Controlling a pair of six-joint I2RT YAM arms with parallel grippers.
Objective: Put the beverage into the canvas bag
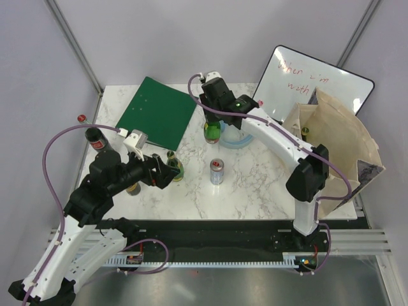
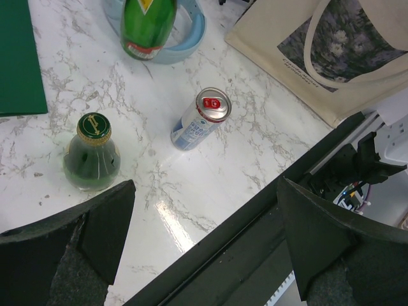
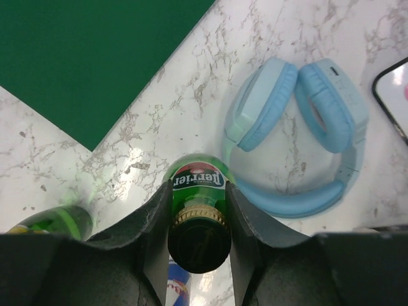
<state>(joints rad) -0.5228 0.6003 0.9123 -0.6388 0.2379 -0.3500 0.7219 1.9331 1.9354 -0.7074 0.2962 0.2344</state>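
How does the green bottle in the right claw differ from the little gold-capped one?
The Perrier bottle is held at its neck by the right gripper; the small bottle stands free before the open left gripper. The Perrier bottle is larger, dark-capped; the small bottle squat, gold-capped. Both green, upright.

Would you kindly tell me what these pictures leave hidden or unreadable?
- Top view: the bottom of the canvas bag, hidden by its own walls.
- Top view: the writing on the whiteboard, too small and partly behind the bag.
- Right wrist: the body of the Perrier bottle, behind the fingers of the right end effector.
- Left wrist: the label of the can, too small to read.
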